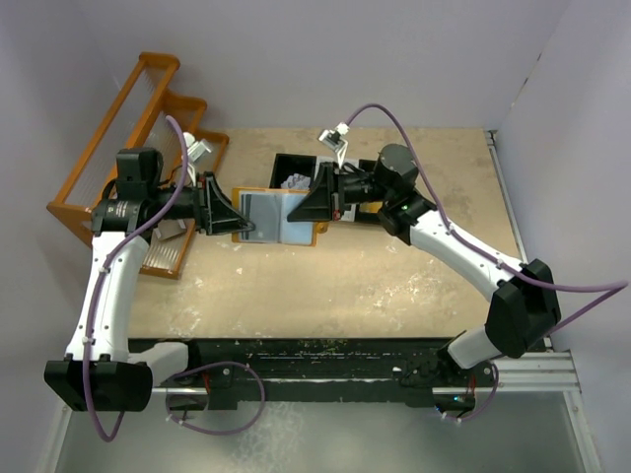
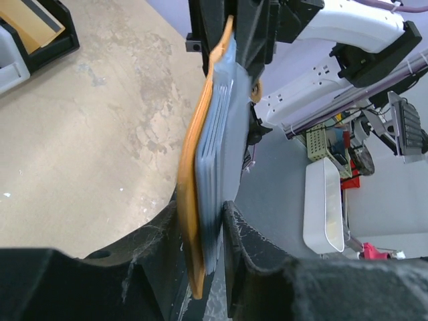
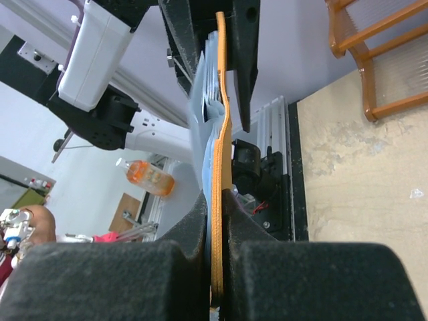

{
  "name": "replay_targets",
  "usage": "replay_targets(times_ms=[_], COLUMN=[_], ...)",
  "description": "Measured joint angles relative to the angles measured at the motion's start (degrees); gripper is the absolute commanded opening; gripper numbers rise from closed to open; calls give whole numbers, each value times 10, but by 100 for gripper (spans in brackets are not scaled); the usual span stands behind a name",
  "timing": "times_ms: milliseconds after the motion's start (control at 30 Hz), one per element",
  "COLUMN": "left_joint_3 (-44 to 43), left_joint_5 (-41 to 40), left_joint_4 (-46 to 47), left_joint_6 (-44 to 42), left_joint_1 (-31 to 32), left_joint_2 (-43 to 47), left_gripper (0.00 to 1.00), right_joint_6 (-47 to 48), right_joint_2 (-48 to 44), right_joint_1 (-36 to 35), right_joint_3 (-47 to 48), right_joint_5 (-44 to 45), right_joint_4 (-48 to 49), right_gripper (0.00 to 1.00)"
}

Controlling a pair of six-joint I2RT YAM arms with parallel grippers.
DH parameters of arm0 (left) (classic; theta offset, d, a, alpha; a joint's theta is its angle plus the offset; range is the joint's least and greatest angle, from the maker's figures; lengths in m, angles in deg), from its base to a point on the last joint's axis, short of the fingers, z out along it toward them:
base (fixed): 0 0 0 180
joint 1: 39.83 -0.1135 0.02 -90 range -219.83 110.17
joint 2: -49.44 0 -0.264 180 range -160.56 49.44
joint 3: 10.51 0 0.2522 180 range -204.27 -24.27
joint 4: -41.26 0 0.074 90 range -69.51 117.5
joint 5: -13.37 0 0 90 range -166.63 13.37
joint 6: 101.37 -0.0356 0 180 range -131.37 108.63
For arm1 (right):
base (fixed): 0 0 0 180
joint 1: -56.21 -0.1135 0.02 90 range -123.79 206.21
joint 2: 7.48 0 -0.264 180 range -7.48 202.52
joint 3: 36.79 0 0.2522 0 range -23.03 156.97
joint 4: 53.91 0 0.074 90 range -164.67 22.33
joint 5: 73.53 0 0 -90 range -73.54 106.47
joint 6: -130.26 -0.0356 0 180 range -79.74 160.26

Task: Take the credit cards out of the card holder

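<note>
**Desk:** Top view first. What's there?

**Me:** The card holder [image 1: 271, 217] is spread open, pale panels up. It's held off the table [image 1: 394, 286] between both arms, over the middle and toward the far edge. A black tray [image 1: 281, 160] sits just behind it and an orange rack [image 1: 118, 128] at the far left corner. The left gripper [image 1: 235, 219] is on its left edge, the right gripper [image 1: 314, 207] on its right.

**Desk:** Left wrist?

**Me:** The holder is edge-on, orange skin one side, blue-grey layers the other. My fingers [image 2: 254, 254] bracket its near edge, and I read the left jaws as part open around it. I see stacked pale edges in the pockets. They may be the credit cards or just pocket lips; I can't tell from this angle.

**Desk:** Right wrist?

**Me:** The jaws are clamped hard on the orange edge, no gap showing. The other gripper's fingers stand apart around the far end.

**Desk:** Step?

**Me:** I judge the holder is opened and stretched, with no card out yet.

**Desk:** Next?

**Me:** One side has to hold alone. The free jaws must nip a card's exposed edge only, not the pocket. Then I draw straight along the pocket, or the holder will come too.
</note>
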Motion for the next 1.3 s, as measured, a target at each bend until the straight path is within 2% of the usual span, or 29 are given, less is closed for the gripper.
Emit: replay_targets(times_ms=[233, 467, 667, 733, 867, 933, 1000, 1067, 1133, 1200, 1300], left_joint_3=[5, 5, 10, 14, 14, 15, 19, 23, 23, 24, 24], left_joint_5=[-3, 20, 31, 34, 34, 28, 20, 16, 12, 5, 3], left_joint_4=[14, 15, 20, 20, 20, 21, 26, 30, 32, 33, 35], left_joint_6=[13, 13, 13, 13, 12, 11, 14, 14, 15, 16, 20], left_joint_1=[0, 0, 0, 0, -3, -3, -3, -3, -3, -3, -4], left_joint_2=[1, 9, 9, 9, 10, 11, 15, 19, 19, 19, 19], left_gripper=[34, 22, 18, 14, 9, 7, 7, 7, 7, 7, 6], right_joint_6=[0, 1, -24, -31, -46, -50, -51, -45, -24, 8, 51], right_joint_2=[0, 0, 1, 2, 7, 10, 11, 11, 11, 11, 12], right_joint_1=[-6, -7, -10, -12, -18, -27, -38, -48, -55, -60, -66], right_joint_3=[-10, -12, -18, -19, -19, -19, -19, -19, -15, -2, 26], right_joint_5=[2, 3, 2, 2, 8, 15, 23, 33, 49, 75, 116], right_joint_4=[1, -9, 26, 32, 49, 62, 69, 70, 51, 6, -60], right_gripper=[0, 0, 0, 9, 51, 66, 76, 81, 81, 77, 66])
